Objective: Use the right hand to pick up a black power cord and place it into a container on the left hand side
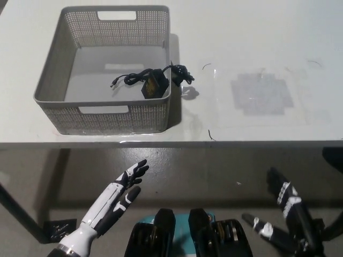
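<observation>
Your right hand point(284, 217) hangs below the worktop point(252, 64) edge at the lower right, fingers spread and empty. Your left hand point(120, 195) rests low on the left, fingers apart, holding nothing. The black power cord point(153, 81) lies mostly inside the grey container point(59, 69), its adapter block against the right wall, while one bunched end hangs over that wall above the worktop. You can judge the placement essentially done; only that trailing end remains outside.
</observation>
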Tool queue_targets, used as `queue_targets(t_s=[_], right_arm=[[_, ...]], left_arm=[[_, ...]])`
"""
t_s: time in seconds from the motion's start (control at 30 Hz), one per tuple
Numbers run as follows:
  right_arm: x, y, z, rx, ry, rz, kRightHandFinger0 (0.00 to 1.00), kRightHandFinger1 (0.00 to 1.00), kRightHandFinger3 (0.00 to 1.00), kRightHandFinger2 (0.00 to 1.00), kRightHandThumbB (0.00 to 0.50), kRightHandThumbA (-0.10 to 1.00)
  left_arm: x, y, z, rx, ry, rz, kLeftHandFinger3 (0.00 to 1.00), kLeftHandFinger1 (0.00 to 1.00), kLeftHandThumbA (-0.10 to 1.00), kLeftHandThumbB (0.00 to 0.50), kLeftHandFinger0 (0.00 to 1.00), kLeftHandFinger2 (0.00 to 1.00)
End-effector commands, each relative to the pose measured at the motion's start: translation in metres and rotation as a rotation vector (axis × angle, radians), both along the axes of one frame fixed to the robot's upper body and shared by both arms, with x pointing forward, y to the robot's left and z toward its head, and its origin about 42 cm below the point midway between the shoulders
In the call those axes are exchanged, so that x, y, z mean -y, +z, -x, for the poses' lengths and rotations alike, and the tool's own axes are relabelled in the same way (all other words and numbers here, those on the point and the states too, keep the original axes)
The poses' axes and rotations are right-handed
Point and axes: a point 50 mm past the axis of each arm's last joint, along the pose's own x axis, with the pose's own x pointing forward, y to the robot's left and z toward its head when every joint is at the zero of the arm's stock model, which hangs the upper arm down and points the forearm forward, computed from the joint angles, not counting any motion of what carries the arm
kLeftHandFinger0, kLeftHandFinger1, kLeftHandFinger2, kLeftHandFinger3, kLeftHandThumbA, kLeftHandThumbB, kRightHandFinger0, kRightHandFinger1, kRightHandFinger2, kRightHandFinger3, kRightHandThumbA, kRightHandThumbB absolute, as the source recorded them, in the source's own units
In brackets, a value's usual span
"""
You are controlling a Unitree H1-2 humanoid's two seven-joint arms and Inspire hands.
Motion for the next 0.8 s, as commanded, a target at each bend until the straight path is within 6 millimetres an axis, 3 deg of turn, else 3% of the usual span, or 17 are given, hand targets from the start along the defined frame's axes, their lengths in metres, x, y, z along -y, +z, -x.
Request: queue_targets(t_s=[0.0,0.2,0.77], right_arm=[[-0.007,0.007,-0.004,0.148,0.083,-0.135,1.0,1.0,1.0,1.0,0.274,1.0],[-0.009,-0.004,-0.014,0.103,0.112,-0.178,1.0,1.0,1.0,1.0,0.33,1.0],[-0.006,-0.005,-0.016,0.081,0.139,-0.159,1.0,1.0,1.0,1.0,0.326,1.0]], left_arm=[[-0.008,0.009,-0.001,0.084,0.037,0.056,1.0,1.0,0.98,0.351,1.0,1.0],[-0.013,0.003,0.006,0.078,0.072,0.082,1.0,1.0,0.98,0.336,1.0,1.0],[-0.015,-0.012,0.022,0.04,0.112,0.115,1.0,1.0,0.93,0.299,1.0,1.0]])
